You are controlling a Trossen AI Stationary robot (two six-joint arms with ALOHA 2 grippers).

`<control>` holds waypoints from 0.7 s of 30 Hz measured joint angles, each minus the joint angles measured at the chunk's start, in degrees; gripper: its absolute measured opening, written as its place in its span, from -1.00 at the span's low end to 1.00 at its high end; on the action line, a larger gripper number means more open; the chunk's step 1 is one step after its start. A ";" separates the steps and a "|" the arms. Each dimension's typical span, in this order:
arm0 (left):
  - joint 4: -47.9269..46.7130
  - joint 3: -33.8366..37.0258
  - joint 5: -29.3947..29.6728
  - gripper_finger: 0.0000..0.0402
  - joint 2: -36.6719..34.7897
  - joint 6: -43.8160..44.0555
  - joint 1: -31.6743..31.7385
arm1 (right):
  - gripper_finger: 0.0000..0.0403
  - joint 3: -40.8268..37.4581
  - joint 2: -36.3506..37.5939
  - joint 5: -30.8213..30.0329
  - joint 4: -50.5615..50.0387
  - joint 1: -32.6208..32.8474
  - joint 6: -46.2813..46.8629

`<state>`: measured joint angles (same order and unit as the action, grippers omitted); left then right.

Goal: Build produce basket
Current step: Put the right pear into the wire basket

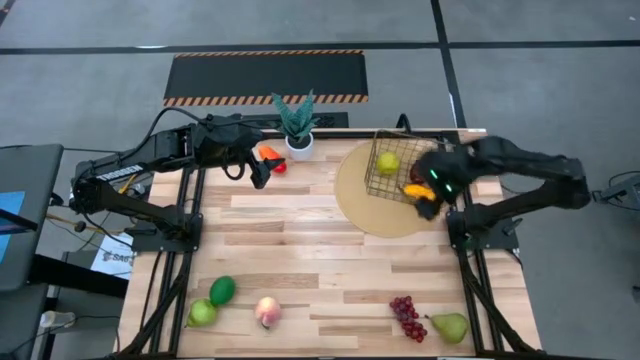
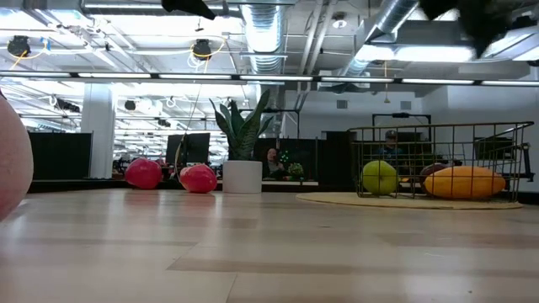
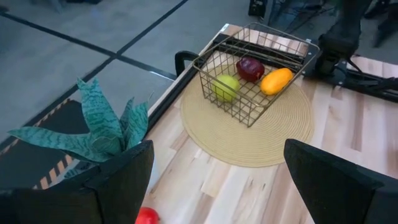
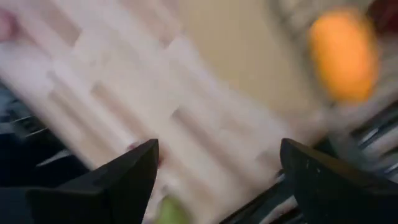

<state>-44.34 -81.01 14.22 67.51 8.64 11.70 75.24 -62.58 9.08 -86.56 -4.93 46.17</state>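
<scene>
The wire basket [image 1: 392, 165] stands on a round tan mat [image 1: 365, 205] at the far right. In it lie a green apple [image 3: 226, 87], a dark red apple [image 3: 250, 68] and a mango [image 3: 275, 79]. My right gripper [image 4: 217, 149] hangs open above the basket's near right corner [image 1: 432, 200], with nothing between its fingers. My left gripper [image 1: 262, 175] is open in the air at the far left, above an orange-red pepper and a red apple [image 1: 272, 160] lying beside the potted plant. Nothing is between its fingers [image 3: 217, 149].
A potted plant [image 1: 297, 125] stands at the far edge. Along the near edge lie an avocado [image 1: 222, 290], a green apple [image 1: 203, 312], a peach [image 1: 267, 312], purple grapes [image 1: 405, 315] and a pear [image 1: 450, 326]. The middle of the wooden table [image 1: 300, 240] is bare.
</scene>
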 joint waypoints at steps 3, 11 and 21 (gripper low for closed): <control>0.00 0.00 -0.01 0.73 0.00 0.61 0.01 | 0.74 -1.73 3.39 -0.02 0.54 13.38 17.93; 0.00 0.00 -0.04 0.73 0.00 1.56 0.02 | 0.73 -2.16 1.53 -2.93 5.29 45.04 51.18; 0.00 0.00 -0.04 0.73 0.00 1.67 0.00 | 0.73 -2.16 -12.45 -2.95 20.37 61.73 59.72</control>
<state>-44.34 -81.01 14.17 67.51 10.31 11.70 73.08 -75.03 6.13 -66.19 56.79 105.89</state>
